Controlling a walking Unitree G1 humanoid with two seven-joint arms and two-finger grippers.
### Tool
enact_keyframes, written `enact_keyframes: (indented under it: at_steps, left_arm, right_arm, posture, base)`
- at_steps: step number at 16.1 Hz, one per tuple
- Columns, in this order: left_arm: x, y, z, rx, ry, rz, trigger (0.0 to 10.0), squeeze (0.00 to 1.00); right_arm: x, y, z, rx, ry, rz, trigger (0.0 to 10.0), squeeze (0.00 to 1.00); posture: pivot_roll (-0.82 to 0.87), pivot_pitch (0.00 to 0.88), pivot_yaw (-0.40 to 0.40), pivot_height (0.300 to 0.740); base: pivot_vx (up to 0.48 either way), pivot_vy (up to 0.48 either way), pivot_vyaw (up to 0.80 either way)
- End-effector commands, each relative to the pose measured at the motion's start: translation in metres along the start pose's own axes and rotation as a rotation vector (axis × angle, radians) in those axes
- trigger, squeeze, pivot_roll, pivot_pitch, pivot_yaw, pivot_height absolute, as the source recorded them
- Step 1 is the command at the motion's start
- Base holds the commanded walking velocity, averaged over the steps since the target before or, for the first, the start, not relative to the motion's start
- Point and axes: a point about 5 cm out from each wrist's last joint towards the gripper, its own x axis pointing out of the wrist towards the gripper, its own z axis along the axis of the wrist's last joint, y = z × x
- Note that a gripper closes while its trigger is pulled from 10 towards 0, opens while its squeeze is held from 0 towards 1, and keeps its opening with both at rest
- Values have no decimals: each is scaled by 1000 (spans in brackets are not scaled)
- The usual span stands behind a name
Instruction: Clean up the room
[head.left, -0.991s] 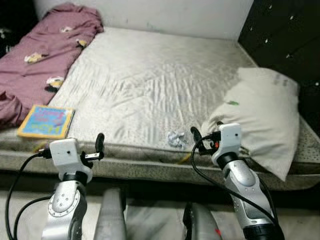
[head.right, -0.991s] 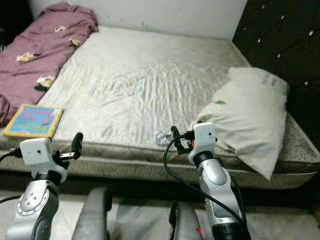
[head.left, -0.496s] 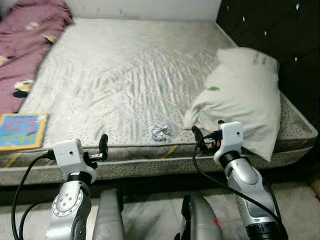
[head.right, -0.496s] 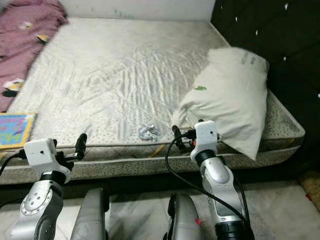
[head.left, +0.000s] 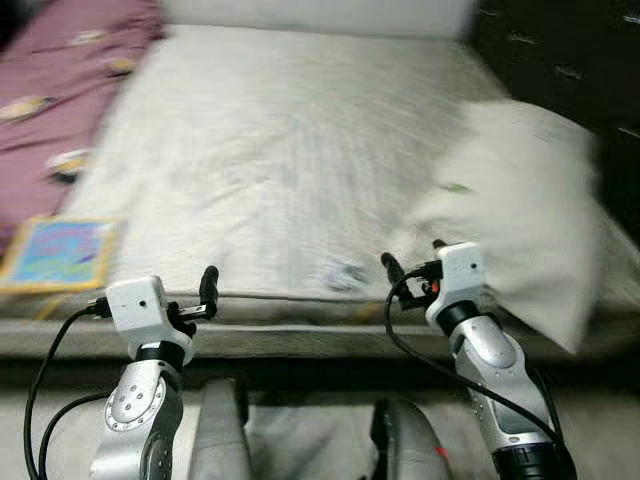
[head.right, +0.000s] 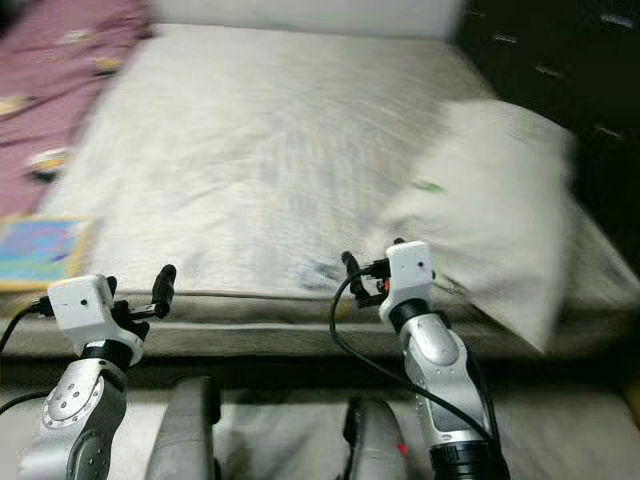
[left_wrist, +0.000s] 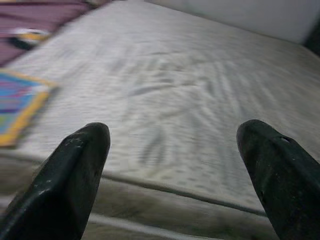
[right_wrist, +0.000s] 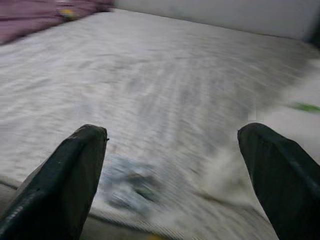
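Observation:
A small crumpled wrapper (head.left: 345, 272) lies on the pale mattress (head.left: 280, 150) near its front edge, blurred. A colourful book (head.left: 60, 250) rests at the front left of the bed. At the right of the bed lies a white pillow (head.left: 520, 200). My left gripper (left_wrist: 175, 170) is open and holds nothing, raised before the bed's edge to the right of the book. My right gripper (right_wrist: 175, 175) is open too, level with the edge, and the wrapper (right_wrist: 130, 187) lies just beyond its fingers.
A purple blanket (head.left: 70, 90) is heaped at the back left of the bed. A dark tufted headboard (head.left: 560, 60) runs along the right side. Pale floor (head.left: 310, 440) lies below the bed front. The head views are smeared by motion.
The whole picture has swung back to the right and blurred, so the camera is turning. Both arms hold the same raised pose with fingers apart.

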Motion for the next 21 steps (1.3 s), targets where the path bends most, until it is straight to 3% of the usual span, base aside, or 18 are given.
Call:
enact_keyframes:
  at_steps: [1,8,15,21]
  left_arm:
    - [0,0,3,2,-5,-6,10000,0]
    - [1,-1,2,-9,9,-8,10000,0]
    - [3,1,3,1,5,13,10000,0]
    - [4,2,4,5,-2,-15,10000,0]
  right_arm:
    - [2,1,4,-7,-13,10,10000,0]
    - [4,-2,4,-1,-6,0,10000,0]
    - [9,1,4,3,-3,17,10000,0]
    - [20,6,3,-20,20,83,10000,0]
  posture:
    - [49,40,-62,585]
    - [52,43,-70,585]
    - [64,28,-75,515]
    - [72,19,-82,515]
  base:
    - [0,0,0]
    - [0,0,0]
    - [0,0,0]
    - [0,0,0]
